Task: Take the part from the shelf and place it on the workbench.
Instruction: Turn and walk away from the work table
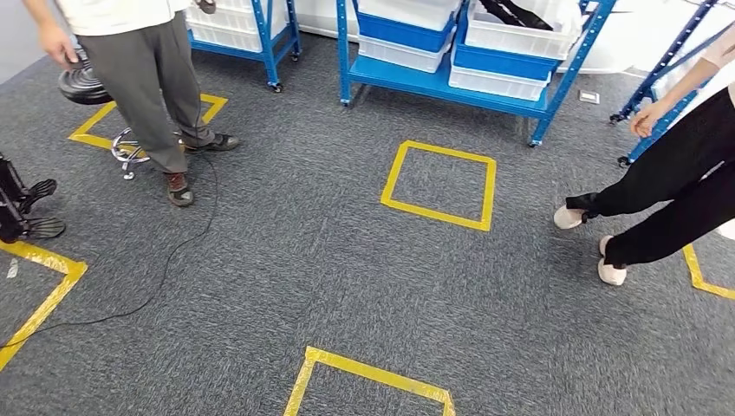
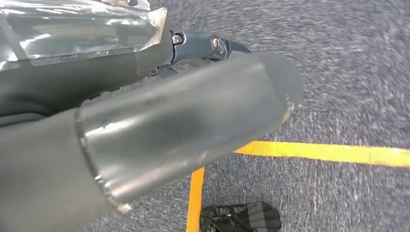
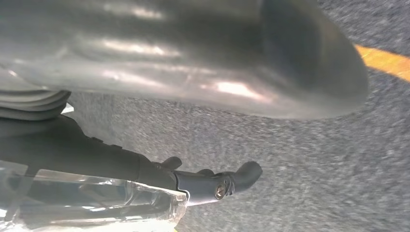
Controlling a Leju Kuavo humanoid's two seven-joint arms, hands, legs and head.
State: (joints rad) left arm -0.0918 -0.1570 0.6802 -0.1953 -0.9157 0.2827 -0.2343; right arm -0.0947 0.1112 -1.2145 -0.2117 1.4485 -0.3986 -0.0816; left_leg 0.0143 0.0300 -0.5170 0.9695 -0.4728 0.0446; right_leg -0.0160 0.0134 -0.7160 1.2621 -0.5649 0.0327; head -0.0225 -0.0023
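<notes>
Both arms hang at the robot's sides. The left hand is empty, with its dark fingers held away from the thick thumb, and the right hand is just as loose, with bare carpet between thumb and fingers. The step looks like the walk-up. I'd head over the near taped square at 6 o'clock toward the middle square at 12 and stop squarely facing the shelf. That line stays off the cable at 9 o'clock and gives room to the person at 10 and the other person at 3. The blue shelf stands at 12 to 1, loaded with white crates. The part must lie in one of them. A dark object shows in the top crate, but from here I can't tell if that's it.
</notes>
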